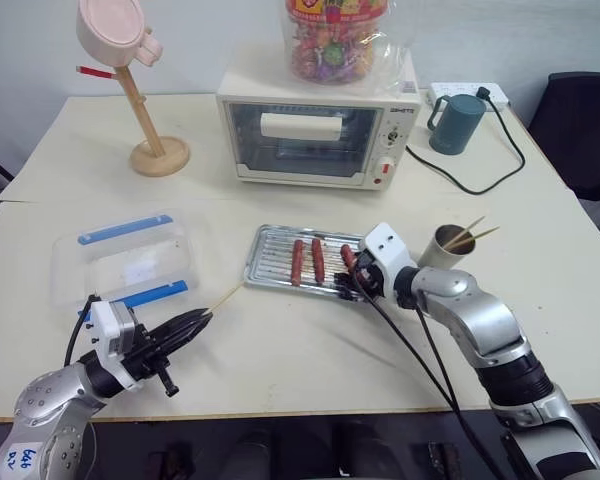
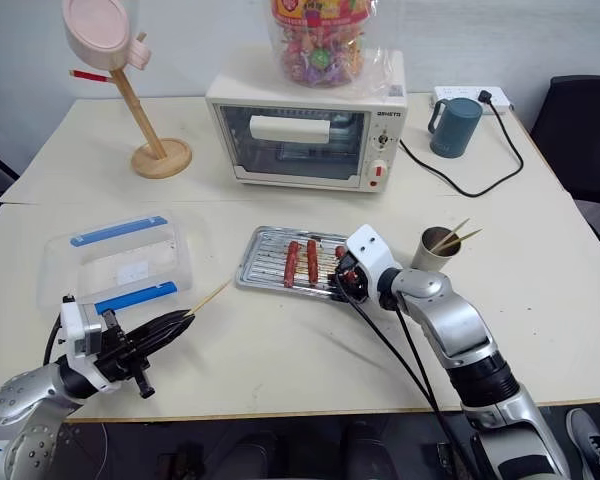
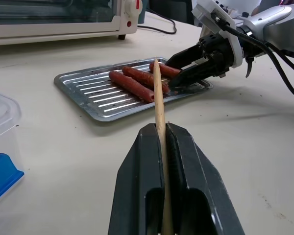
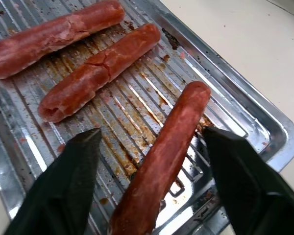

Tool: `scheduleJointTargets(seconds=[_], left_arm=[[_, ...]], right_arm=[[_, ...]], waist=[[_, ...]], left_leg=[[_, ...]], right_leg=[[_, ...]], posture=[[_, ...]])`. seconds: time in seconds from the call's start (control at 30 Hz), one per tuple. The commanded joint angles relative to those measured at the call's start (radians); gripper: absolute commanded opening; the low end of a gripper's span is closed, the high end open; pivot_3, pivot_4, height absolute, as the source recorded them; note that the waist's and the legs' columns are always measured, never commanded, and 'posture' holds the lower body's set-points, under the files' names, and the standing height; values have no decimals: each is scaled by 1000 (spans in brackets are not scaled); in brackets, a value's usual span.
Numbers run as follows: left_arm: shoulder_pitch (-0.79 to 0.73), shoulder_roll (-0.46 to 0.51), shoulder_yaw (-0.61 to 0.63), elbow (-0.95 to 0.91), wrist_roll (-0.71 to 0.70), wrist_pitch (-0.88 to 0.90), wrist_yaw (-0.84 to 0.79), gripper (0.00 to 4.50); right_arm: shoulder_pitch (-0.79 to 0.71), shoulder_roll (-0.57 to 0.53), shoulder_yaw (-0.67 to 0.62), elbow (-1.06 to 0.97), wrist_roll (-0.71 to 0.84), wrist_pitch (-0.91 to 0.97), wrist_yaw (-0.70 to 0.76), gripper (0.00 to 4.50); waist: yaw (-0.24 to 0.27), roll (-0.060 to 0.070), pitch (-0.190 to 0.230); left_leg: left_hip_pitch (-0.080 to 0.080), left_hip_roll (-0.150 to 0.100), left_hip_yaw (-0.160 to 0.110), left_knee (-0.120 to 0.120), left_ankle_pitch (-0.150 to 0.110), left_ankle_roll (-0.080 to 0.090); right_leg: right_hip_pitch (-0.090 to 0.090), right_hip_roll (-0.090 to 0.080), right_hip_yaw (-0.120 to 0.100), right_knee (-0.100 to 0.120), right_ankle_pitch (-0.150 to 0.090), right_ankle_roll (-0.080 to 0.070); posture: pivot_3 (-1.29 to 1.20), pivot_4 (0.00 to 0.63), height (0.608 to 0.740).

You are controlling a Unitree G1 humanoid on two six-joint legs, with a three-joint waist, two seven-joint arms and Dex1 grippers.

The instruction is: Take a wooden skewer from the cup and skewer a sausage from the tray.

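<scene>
Near the desk's front-left corner, the left gripper (image 1: 185,325) is clamped tight on the wooden skewer (image 3: 158,93), its point aimed at the tray (image 1: 265,262). At the tray's right end, the right gripper (image 4: 152,169) stands part-open, fingers straddling the nearest sausage (image 4: 164,156) without touching it. Two more sausages (image 1: 308,261) lie alongside. Just right of the tray stands the cup (image 1: 443,245), holding further skewers
</scene>
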Motion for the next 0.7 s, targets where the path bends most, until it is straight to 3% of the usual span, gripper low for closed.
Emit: scheduleJointTargets(seconds=[0.03, 0.3, 0.47, 0.7], left_arm=[[-3, -2, 1, -32, -7, -17, -2, 0], [-9, -3, -6, -25, -7, -21, -9, 0], [-15, -3, -12, -18, -5, -24, -12, 0], [-20, -2, -15, -13, -6, -26, -16, 0]], right_arm=[[14, 8, -22, -5, -11, -3, 2, 2170], [29, 16, -31, -6, -19, 1, -3, 2170], [33, 22, -35, -6, -19, -2, -3, 1121], [36, 29, -41, -6, -22, -4, -8, 1121]], waist=[[0, 0, 0], [0, 0, 0], [0, 0, 0], [0, -1, 0]], left_leg=[[0, 0, 0, 0, 0, 0], [0, 0, 0, 0, 0, 0], [0, 0, 0, 0, 0, 0], [0, 0, 0, 0, 0, 0]], right_leg=[[0, 0, 0, 0, 0, 0], [0, 0, 0, 0, 0, 0], [0, 0, 0, 0, 0, 0], [0, 0, 0, 0, 0, 0]], posture=[[0, 150, 740], [0, 150, 740], [0, 150, 740], [0, 150, 740]])
